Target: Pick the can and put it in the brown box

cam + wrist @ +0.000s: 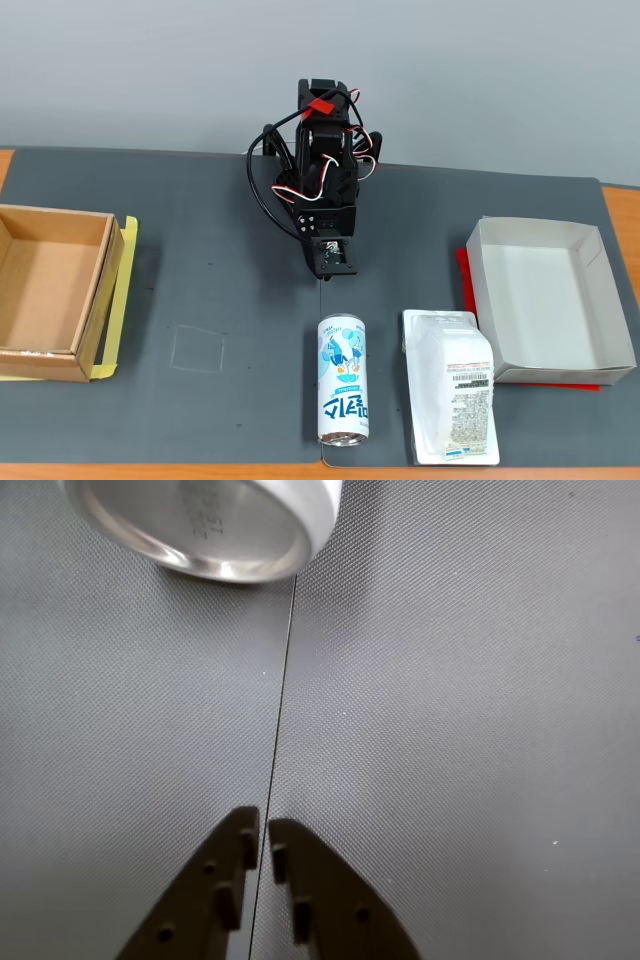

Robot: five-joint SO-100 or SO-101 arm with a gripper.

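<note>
One can [343,379] lies on its side near the front edge of the dark grey tabletop [220,260], roughly at mid-width in the fixed view, its length running front to back. The wrist view catches only part of one silver end of the can [205,525], cut off by the top edge of the picture, with embossed lettering too faint to read. Just beside the can, toward the right edge in the fixed view, lies a flat white wrapped package [452,400] with a printed label whose text is too small to make out. The gripper [261,838] sits behind the can and apart from it, its two dark fingers nearly touching with only a thin slit between them and nothing held; their bases are cut off by the bottom of the wrist view. The brown box [48,290] rests at the left edge of the tabletop, on yellow paper, its left side cut off. A white box [545,298] sits at the right edge.
</note>
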